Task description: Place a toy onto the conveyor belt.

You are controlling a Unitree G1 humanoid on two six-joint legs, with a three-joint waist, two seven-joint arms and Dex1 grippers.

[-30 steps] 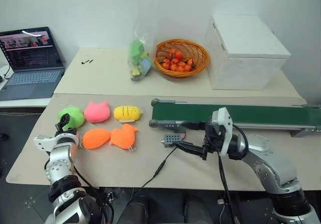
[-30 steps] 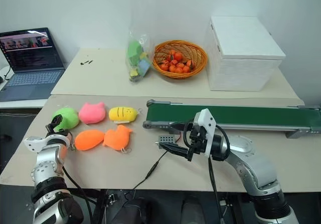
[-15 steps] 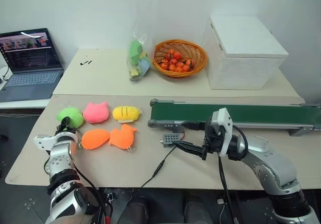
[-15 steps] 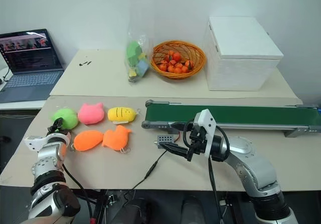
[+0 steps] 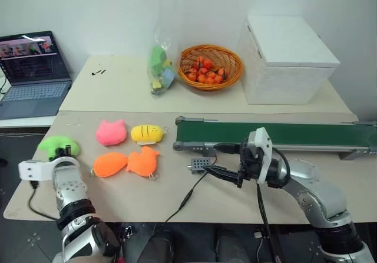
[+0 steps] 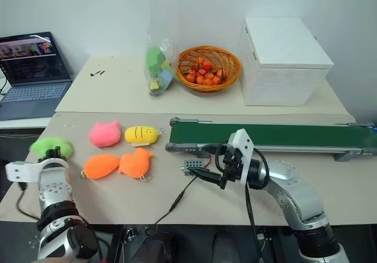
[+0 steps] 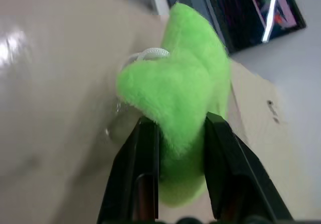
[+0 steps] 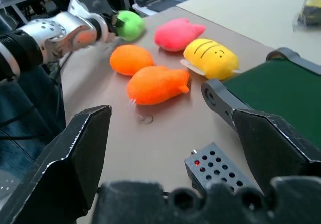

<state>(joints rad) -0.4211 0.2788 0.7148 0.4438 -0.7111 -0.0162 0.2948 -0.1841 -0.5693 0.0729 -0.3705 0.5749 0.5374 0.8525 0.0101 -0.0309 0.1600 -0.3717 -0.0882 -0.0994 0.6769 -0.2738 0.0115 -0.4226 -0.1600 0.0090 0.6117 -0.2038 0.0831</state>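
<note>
The left gripper (image 7: 173, 133) is clamped on the toy (image 5: 57, 145), apparently just clear of the table's left edge. The belt (image 5: 294, 135) lies well off to the right, nearer the right gripper (image 5: 227, 173), whose fingers stand apart, empty.

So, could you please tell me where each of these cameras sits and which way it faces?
Left and right eye views: on the head, looking forward and down over the table; both arms show.
Left wrist view: along the left gripper, shut on the toy.
Right wrist view: along the open right gripper, across the table toward the left gripper.
Shared: the right wrist and eye views both show toy, belt and left gripper.
</note>
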